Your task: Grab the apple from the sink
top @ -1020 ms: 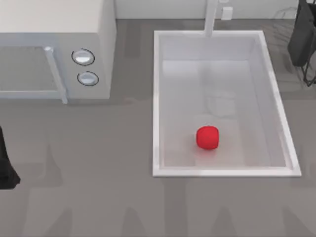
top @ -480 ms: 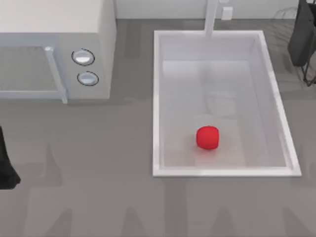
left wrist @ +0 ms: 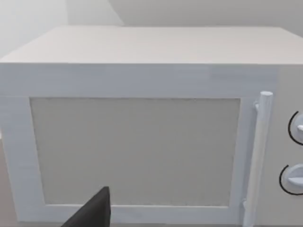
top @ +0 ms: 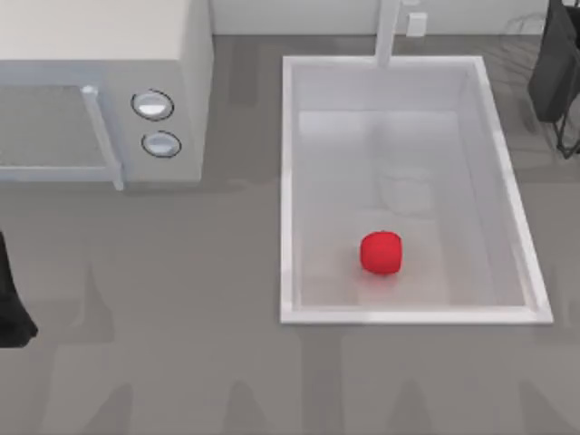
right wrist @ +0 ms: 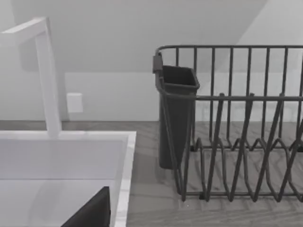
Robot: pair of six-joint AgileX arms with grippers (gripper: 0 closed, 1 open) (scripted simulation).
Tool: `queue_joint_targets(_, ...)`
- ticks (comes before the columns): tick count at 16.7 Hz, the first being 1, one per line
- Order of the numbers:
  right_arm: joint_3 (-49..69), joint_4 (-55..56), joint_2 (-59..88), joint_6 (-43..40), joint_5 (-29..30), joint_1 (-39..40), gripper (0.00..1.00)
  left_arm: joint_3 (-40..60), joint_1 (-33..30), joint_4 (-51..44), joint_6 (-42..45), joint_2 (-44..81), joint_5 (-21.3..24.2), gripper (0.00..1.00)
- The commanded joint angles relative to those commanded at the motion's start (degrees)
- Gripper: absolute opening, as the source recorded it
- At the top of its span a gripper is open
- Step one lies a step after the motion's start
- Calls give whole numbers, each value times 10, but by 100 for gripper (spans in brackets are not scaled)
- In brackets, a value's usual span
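Low in the sink (top: pixel 288 181) the apple (top: pixel 381 253) sits untouched — reaching hasn't begun; whether either gripper is open, I cannot tell — an arm must descend over it.

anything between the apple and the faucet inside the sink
No. In the top view, only bare sink floor runs from the apple to the faucet.

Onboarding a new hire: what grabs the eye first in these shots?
The red apple, alone on the pale floor of the white sink, near its front edge. Next, the white microwave with two round knobs at the table's left, and the dark wire dish rack right of the sink.
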Motion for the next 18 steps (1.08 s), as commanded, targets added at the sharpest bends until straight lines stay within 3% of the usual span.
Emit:
queue_joint_targets(8, 121, -79, 140, 36, 0, 29, 100, 0, 0, 0, 0, 0, 0, 100)
queue_joint_targets(18, 561, -358, 653, 163, -1, 139, 100, 0, 0, 0, 0, 0, 0, 100)
